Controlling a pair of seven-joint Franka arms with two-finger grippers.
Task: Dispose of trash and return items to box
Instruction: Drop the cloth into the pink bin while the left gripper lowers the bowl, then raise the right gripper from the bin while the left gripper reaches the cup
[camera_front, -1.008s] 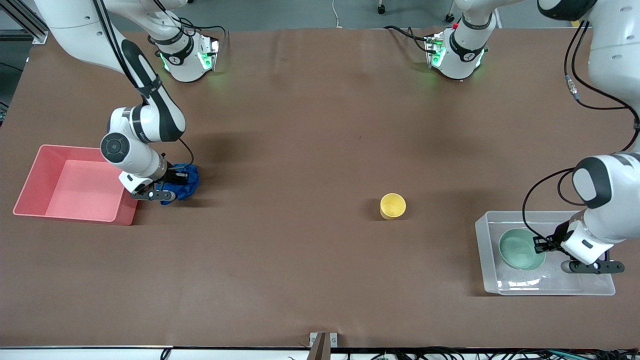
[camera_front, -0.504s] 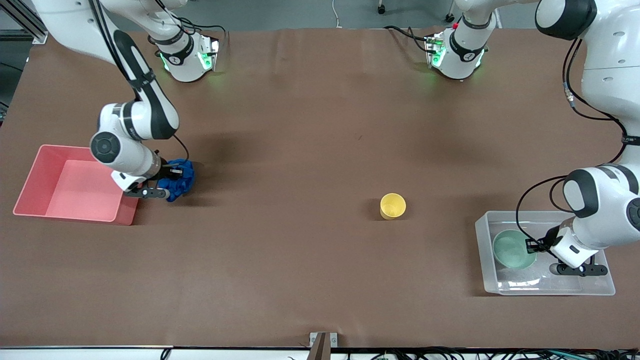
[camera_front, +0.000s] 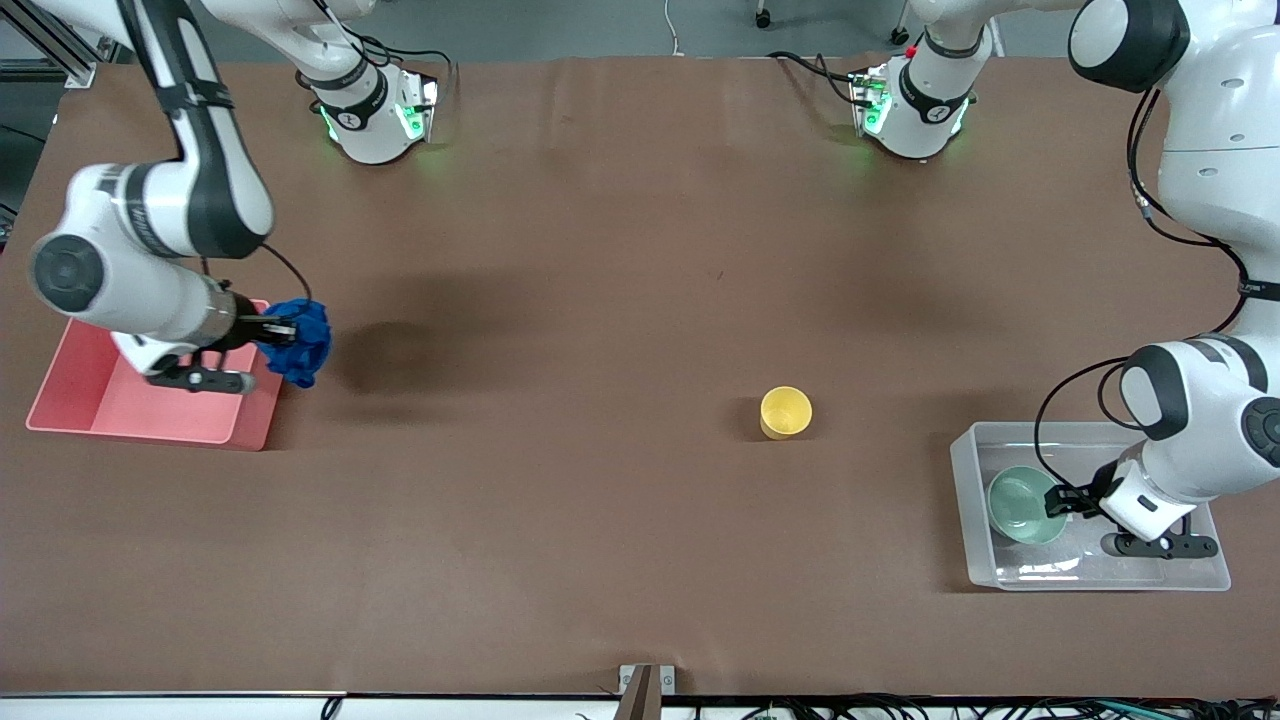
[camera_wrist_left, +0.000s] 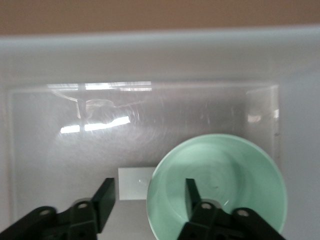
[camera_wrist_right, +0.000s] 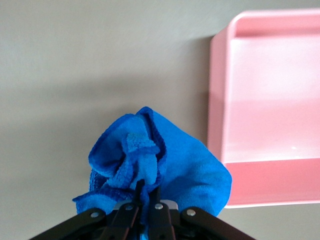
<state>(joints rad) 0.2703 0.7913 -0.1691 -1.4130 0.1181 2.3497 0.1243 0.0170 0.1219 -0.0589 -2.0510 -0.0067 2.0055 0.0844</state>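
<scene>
My right gripper (camera_front: 278, 332) is shut on the deep blue cloth wad (camera_front: 303, 343) and holds it in the air over the edge of the pink bin (camera_front: 70, 385). The right wrist view shows the cloth (camera_wrist_right: 165, 160) pinched in that gripper (camera_wrist_right: 146, 186), beside the pink bin (camera_wrist_right: 270, 125). My left gripper (camera_front: 1060, 503) is down inside the clear box (camera_front: 1100, 578). It (camera_wrist_left: 148, 192) is open, with one finger inside the mint-green bowl (camera_wrist_left: 225, 185) and one outside its rim. The bowl (camera_front: 1022, 505) sits in the box. The yellow cup (camera_front: 786, 411) stands upright on the table.
The box's white sticker (camera_wrist_left: 132, 182) shows on its bottom beside the bowl. The pink bin lies at the right arm's end of the table, the clear box at the left arm's end. Both arm bases stand along the table's edge farthest from the front camera.
My right gripper has lifted the blue cloth off the table and carried it toward the pink bin. My left gripper has lowered the bowl deeper into the clear box.
</scene>
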